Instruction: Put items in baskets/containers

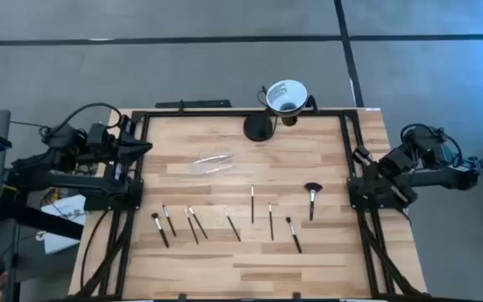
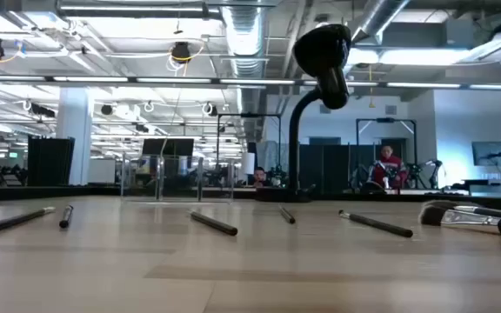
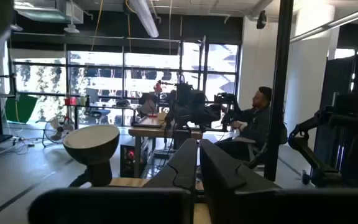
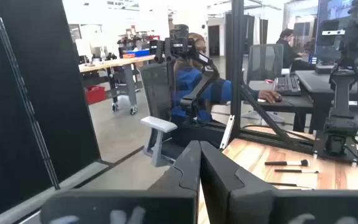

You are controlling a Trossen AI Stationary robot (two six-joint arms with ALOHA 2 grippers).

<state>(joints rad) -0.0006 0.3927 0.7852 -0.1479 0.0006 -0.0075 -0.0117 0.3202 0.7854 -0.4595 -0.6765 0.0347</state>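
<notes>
My left gripper [image 3: 197, 163]: parked at the left edge of the table, off the work area, fingers pressed together on nothing; I judge this a rest pose, since no brush is anywhere near it
My right gripper [image 4: 199, 165]: parked at the right edge of the table, fingers together and empty, pointing out across the room, not at the work
Makeup brushes [image 1: 225, 220]: about eight, lying flat in a loose row across the near half of the table, mostly apart from one another, handles running roughly front to back; lying flat and thin, they leave little to get my fingers under, so each pick will likely need a low, careful pinch on the handle
Fluffy brush [image 1: 312, 197]: at the right end of the row, wide black head pointing away, nearest my right arm, so I would give that one to the right side
Clear holder [image 1: 210, 163]: standing upright on the bare wood, behind the row and left of centre, touching no brush; nothing is inside it that I can see
Desk lamp on its black stand [image 1: 285, 96]: at the far edge, well clear of the brushes, not the target
Task state: not begun by my reckoning; every brush is on the table
</notes>
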